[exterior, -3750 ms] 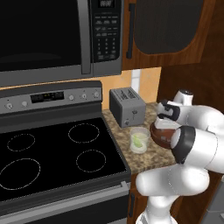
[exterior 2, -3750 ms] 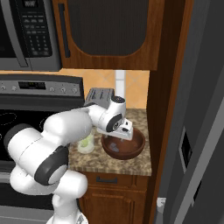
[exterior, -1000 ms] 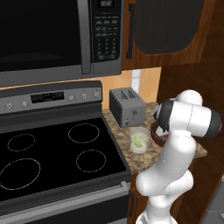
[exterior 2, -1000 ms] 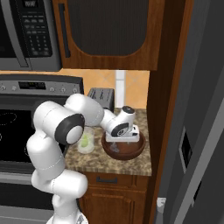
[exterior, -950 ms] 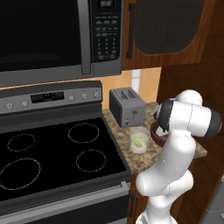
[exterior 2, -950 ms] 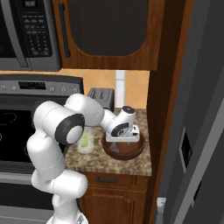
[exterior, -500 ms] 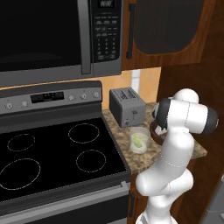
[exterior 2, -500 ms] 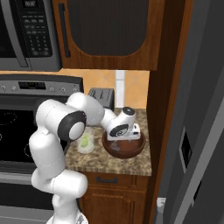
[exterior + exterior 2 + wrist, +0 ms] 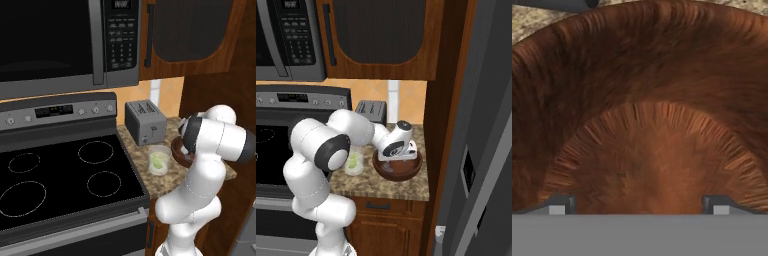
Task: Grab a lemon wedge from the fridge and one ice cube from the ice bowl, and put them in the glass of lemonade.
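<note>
The fridge (image 9: 481,150) is seen as a tall grey mass at the right edge of the right base view, beyond a wooden panel. A black stove (image 9: 60,175) is set to the left of a speckled counter (image 9: 381,186), with a microwave (image 9: 65,40) mounted above it. A grey toaster (image 9: 145,121) is placed at the back of the counter. The ice bowl (image 9: 397,170), wide and reddish-brown, is found near the counter's right end, just beside the glass of lemonade (image 9: 160,159), which stands in front of the toaster. The lemon wedge (image 9: 159,160) is seen inside the glass, in the pale liquid. The gripper (image 9: 399,156) is lowered into the bowl, pointed down at its floor. In the hand view the fingers (image 9: 559,204) are spread wide apart over the bowl's brown inner surface, and nothing is gripped between them. A faint ice cube can be made out inside the bowl.
</note>
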Controlling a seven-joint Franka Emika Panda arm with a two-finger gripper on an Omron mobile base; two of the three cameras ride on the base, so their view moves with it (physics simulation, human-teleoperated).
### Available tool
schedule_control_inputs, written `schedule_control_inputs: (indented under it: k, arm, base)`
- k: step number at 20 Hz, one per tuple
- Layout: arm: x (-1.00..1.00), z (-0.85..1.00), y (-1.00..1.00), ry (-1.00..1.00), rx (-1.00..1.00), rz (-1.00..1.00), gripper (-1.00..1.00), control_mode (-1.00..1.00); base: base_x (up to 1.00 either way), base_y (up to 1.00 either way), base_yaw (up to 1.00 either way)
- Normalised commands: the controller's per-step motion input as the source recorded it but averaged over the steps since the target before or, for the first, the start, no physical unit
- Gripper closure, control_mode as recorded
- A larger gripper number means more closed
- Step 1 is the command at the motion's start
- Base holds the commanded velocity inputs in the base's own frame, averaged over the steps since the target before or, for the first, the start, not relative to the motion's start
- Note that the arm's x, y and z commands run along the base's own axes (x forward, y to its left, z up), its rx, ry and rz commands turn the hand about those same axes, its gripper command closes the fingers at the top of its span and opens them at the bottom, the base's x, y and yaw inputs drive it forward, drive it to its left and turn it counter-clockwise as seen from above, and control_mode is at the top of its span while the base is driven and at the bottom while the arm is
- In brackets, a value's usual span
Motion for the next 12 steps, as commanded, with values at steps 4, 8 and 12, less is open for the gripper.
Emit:
schedule_control_inputs:
  k: [4,8,12]
  arm:
    - [0.00,-0.15,0.00,0.00,0.00,0.05,-1.00,-1.00]
    - [0.00,-0.01,0.00,0.00,0.00,0.04,-1.00,-1.00]
    - [-0.21,0.40,0.00,0.00,0.00,0.06,-1.00,-1.00]
  base:
    - [0.00,0.00,0.00]
    - [0.00,0.00,0.00]
    - [0.00,0.00,0.00]
